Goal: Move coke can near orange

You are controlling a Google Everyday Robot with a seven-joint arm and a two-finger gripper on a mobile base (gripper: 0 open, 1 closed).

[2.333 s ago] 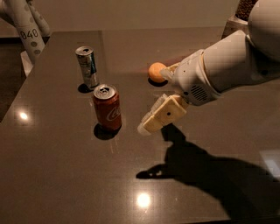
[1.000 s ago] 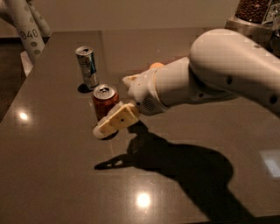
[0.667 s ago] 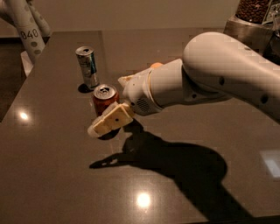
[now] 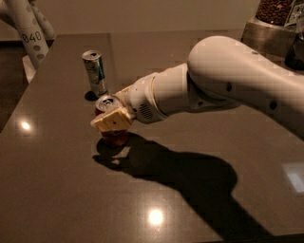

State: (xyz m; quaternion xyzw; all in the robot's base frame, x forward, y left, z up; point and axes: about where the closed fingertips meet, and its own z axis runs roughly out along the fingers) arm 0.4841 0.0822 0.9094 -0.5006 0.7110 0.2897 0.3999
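Two cans stand toward the upper left of a dark brown, glossy table [image 4: 71, 190], and we see the coke can [image 4: 106, 102] as the nearer one, left of centre, with its silver top and pull tab showing. The taller silver-and-blue can [image 4: 96, 72] stands just behind it, apart from it. The white arm [image 4: 223, 76] reaches in from the right edge across the middle of the frame, and its tan gripper [image 4: 112, 120] sits right against the front of the coke can, covering most of its red side. We cannot tell whether the gripper is clamped on the can or merely around it. The arm's broad shadow [image 4: 190, 175] lies on the table below it, towards the lower right. Ceiling lights glint off the polished surface at lower centre and at the left edge. A white post [image 4: 32, 35] marked 040 leans in the upper left corner, and a container of brown pieces [image 4: 273, 12] sits at the upper right.
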